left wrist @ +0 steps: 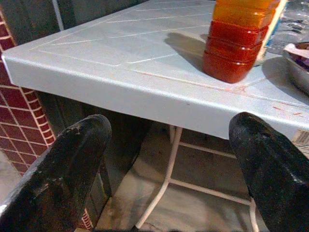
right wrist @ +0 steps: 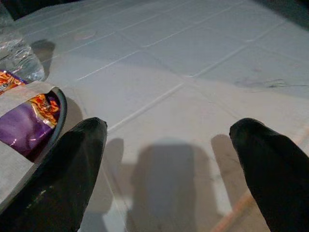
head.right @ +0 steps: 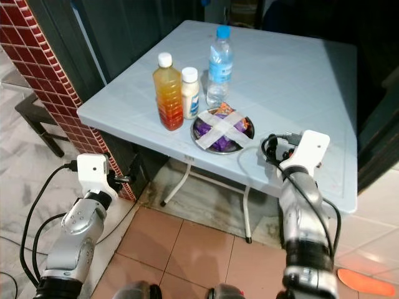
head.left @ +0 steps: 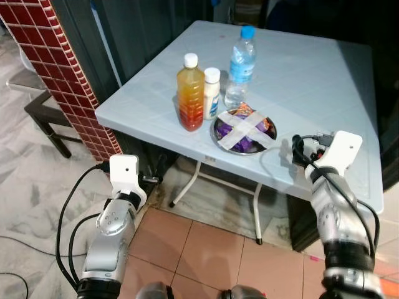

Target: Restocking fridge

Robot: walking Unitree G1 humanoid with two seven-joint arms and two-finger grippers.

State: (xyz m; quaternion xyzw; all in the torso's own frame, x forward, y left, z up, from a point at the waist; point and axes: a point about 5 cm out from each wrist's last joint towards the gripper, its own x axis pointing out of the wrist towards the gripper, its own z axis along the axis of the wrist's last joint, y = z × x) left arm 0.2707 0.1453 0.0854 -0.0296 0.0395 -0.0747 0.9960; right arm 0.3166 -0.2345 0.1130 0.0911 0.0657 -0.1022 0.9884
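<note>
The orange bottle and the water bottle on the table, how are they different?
The orange bottle has a white cap and holds orange liquid that darkens to red at the bottom; the water bottle has a blue cap and is clear, with a blue label. The orange bottle stands nearer the robot, beside the small white bottle; the water bottle stands farther back. The water bottle looks slimmer. Both stand upright and capped on the table, untouched.

- A pale blue plastic table (head.left: 312, 75) on thin white legs fills the upper centre and right of the frame
- Near its front edge stand an amber juice bottle (head.left: 191, 93), a small white bottle (head.left: 211, 93) and a water bottle (head.left: 240, 67)
- Just right of them sits a taped metal bowl (head.left: 244, 131) of snack packets
</note>
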